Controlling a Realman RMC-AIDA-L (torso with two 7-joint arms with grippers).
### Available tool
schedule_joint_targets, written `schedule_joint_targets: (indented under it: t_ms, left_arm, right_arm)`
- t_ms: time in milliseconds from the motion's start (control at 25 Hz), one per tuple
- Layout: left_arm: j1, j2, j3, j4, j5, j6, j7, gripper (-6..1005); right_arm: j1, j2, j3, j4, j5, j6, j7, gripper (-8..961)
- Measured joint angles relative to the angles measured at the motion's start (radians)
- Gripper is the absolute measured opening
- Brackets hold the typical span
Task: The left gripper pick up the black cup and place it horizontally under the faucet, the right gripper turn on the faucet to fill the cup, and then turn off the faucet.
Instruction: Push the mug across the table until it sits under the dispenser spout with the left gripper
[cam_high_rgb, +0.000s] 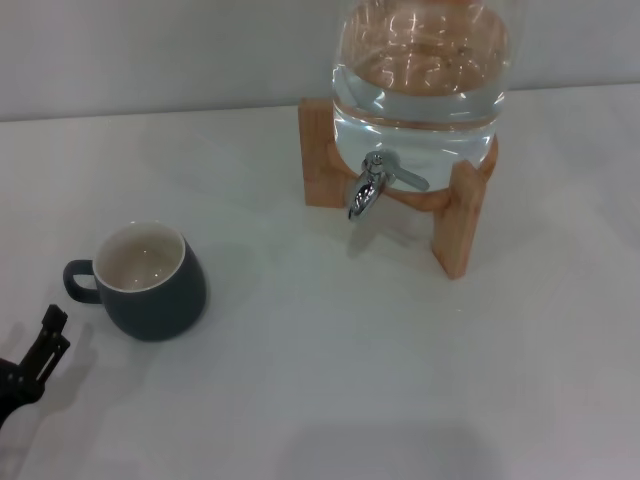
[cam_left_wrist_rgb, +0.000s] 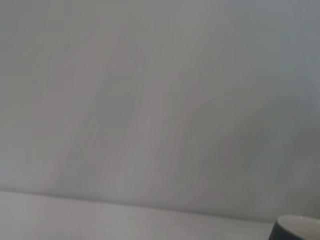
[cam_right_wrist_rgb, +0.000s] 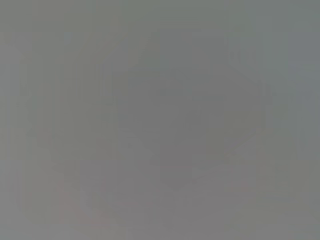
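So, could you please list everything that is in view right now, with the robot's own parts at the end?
squat dark charcoal mug with a cream-white inside and a loop handle: one, upright and empty on the table's left side, handle pointing left.
clear glass water jar: one, partly filled, at the back right on the stand.
light wooden stand: one, tan, under the jar.
small shiny chrome faucet with a flat lever: one, at the jar's base, spout pointing down, nothing under it.
white table: one, bearing all of these.
left gripper: one, black, at the lower left edge, short of the mug's handle and apart from it.
right gripper: not in view.
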Motion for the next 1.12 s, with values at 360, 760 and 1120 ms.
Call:
schedule_joint_targets:
  t_ms: [360, 760, 1120]
  left_arm:
    - [0.012, 0.001, -0.006, -0.009, -0.003, 0.01, -0.003, 871]
    - [0.011, 0.004, -0.009, -0.006, -0.017, 0.005, -0.004, 869]
    - [-0.001, 0.006, -0.009, -0.007, -0.029, 0.009, -0.018, 866]
  right_arm:
    - [0.0, -0.001, 0.0, 0.0, 0.0, 0.0, -0.002, 843]
    - [-0.006, -0.001, 0.0, 0.0, 0.0, 0.004, -0.001, 843]
    - [-0.006, -0.001, 0.0, 0.0, 0.0, 0.005, 0.001, 843]
